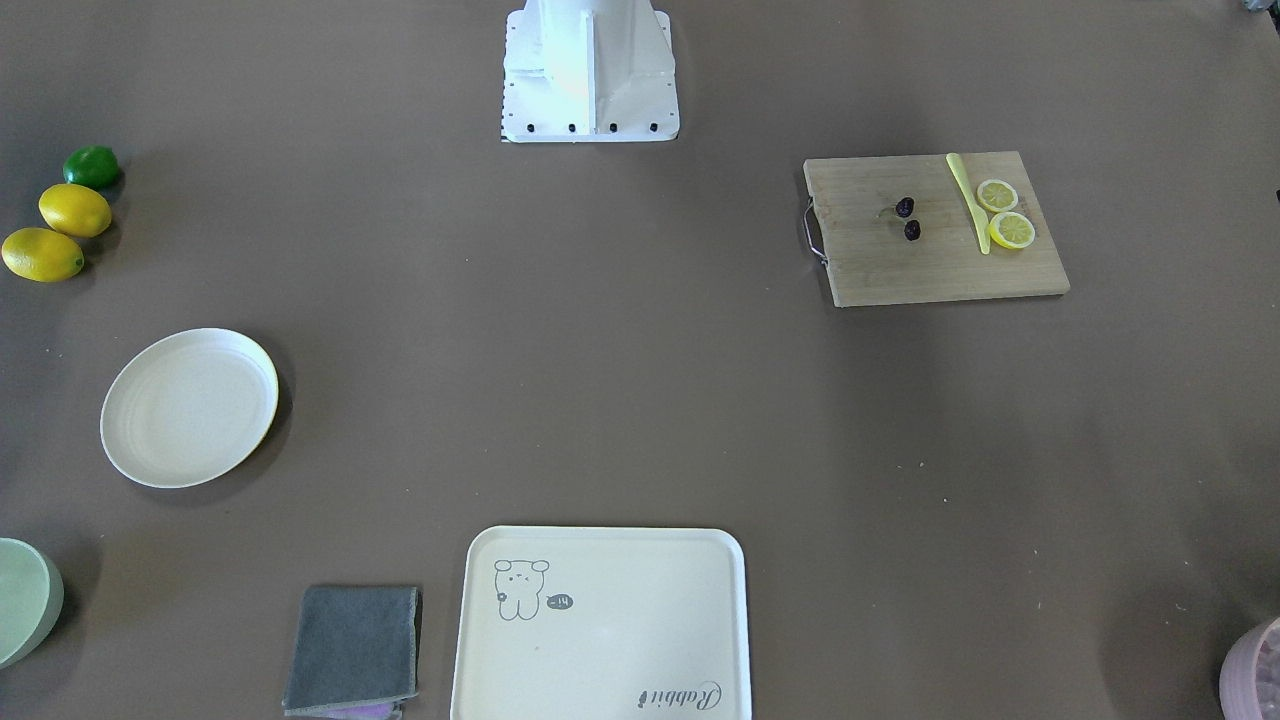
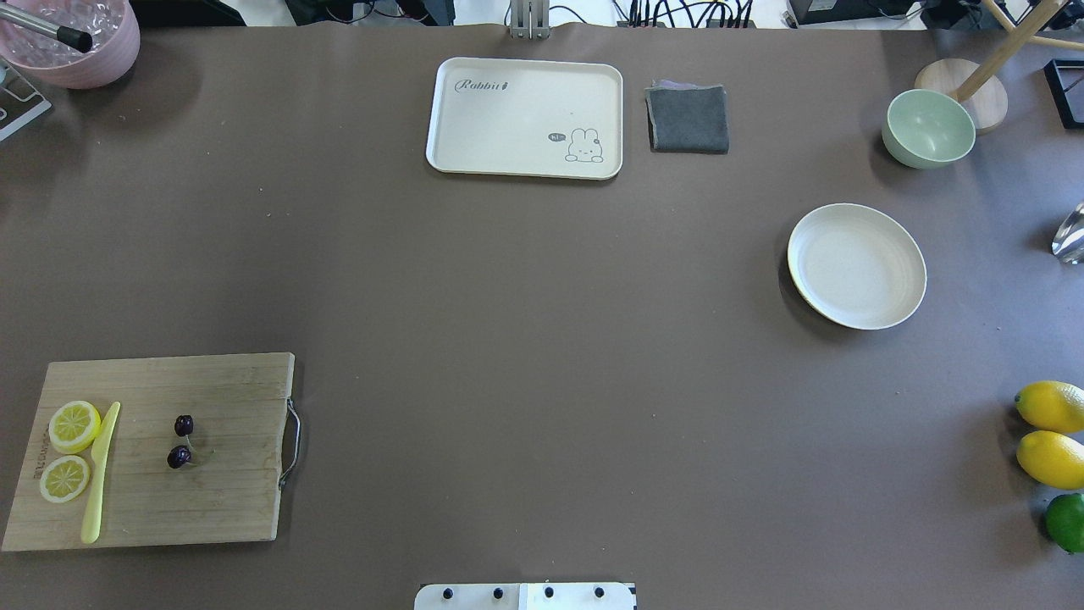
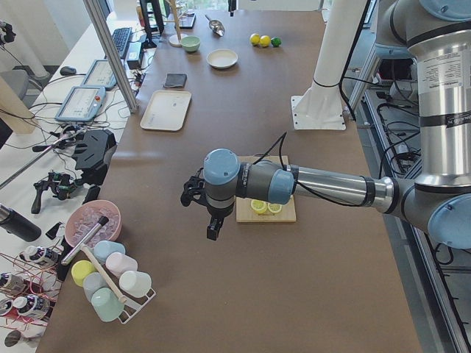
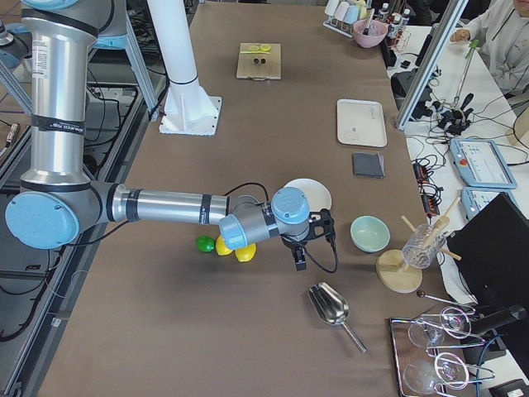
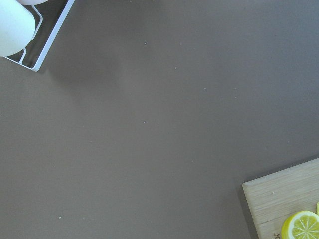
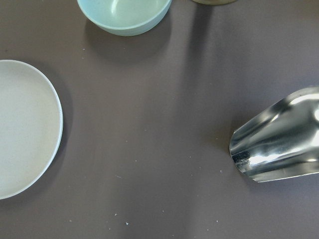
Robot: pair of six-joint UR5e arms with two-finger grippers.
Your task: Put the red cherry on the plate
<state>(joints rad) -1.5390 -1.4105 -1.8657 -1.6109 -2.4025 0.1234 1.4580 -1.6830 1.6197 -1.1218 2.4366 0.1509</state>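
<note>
The red cherry (image 2: 179, 457), a pair of tiny dark fruits on thin stems, lies on a wooden cutting board (image 2: 220, 500) at the near left; it also shows on the cutting board (image 1: 935, 265) as the red cherry (image 1: 904, 207). The round cream plate (image 2: 857, 265) sits far off on the right, empty, and also appears as the plate (image 1: 190, 407) and the plate (image 6: 25, 127). My left gripper (image 3: 213, 224) hangs beyond the board's outer end, seen only from the side, so I cannot tell its state. My right gripper (image 4: 300, 260) hovers beside the plate (image 4: 318, 188); its state is likewise unclear.
Two lemon slices (image 2: 74, 425) and a yellow plastic knife (image 2: 100, 474) share the board. A cream tray (image 2: 525, 119), grey cloth (image 2: 688, 119) and green bowl (image 2: 929, 129) line the far side. Lemons (image 2: 1050, 407), a lime (image 2: 1065, 521) and a metal scoop (image 6: 279, 139) sit at right.
</note>
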